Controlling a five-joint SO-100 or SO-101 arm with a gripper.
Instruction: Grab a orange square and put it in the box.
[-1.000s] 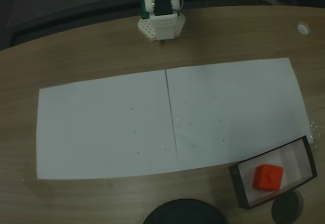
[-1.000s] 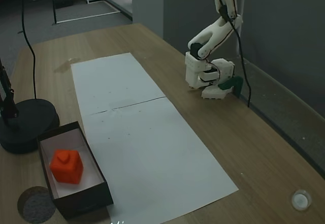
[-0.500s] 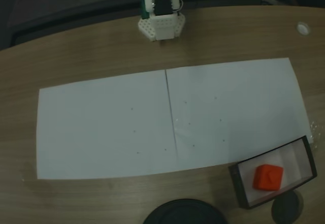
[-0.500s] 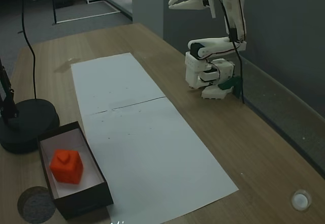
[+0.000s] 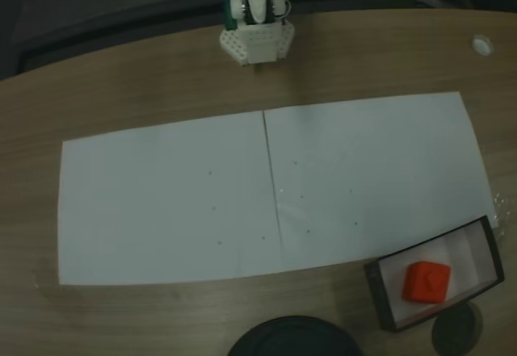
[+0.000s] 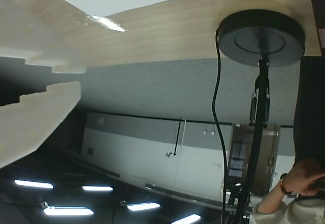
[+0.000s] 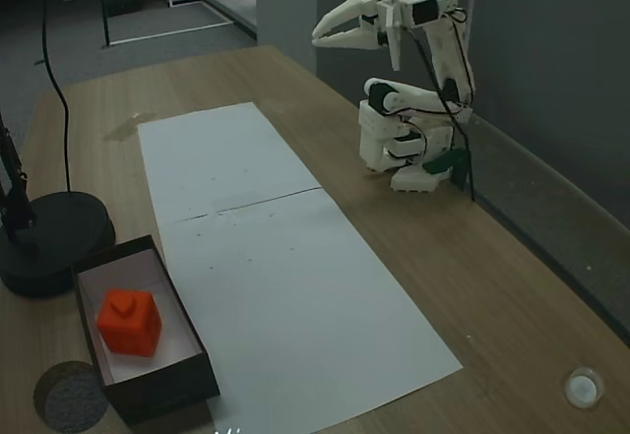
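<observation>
Arm folded above its base, task object already in the container. The gripper is raised high over the arm's base, its two fingers a little apart at the tips and holding nothing; the wrist view shows the same narrow gap between the pale fingers. The orange square sits inside the box, far out in front of the gripper and well below it, across the white paper sheets. In a fixed view the cube rests on the white floor of the box, apart from the black walls so far as can be seen.

Judged from this arrangement, the placement appears complete, and little remains to fail. Residual risks: a renewed reach toward the box could nudge its thin wall or knock the cube out; the cable draped along the arm could snag during folding; the black lamp base, just beside the box on the side away from the gripper, could be struck by an overlong reach.
</observation>
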